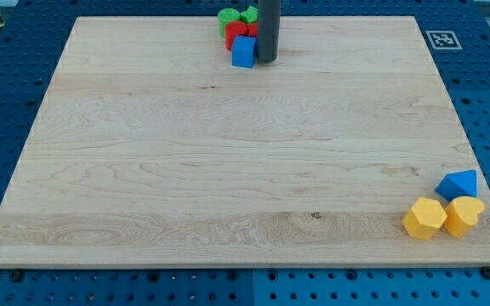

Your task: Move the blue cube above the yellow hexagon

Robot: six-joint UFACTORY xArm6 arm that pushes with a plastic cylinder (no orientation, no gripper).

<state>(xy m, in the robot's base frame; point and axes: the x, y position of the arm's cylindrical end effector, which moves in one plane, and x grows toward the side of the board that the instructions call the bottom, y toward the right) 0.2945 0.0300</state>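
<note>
The blue cube (243, 52) sits near the view's top centre of the wooden board (228, 153). My tip (266, 59) stands just to the right of it, touching or nearly touching its side. Two yellow blocks lie at the view's bottom right: a yellow hexagon (424, 218) and a second yellow block (464, 215) right of it. The blue cube is far from them, across the board.
Behind the blue cube are a red block (236, 34), a green round block (228, 17) and a second green block (249, 14), partly hidden by the rod. A blue wedge-like block (458, 184) lies just above the yellow blocks. A marker tag (441, 39) is at the top right.
</note>
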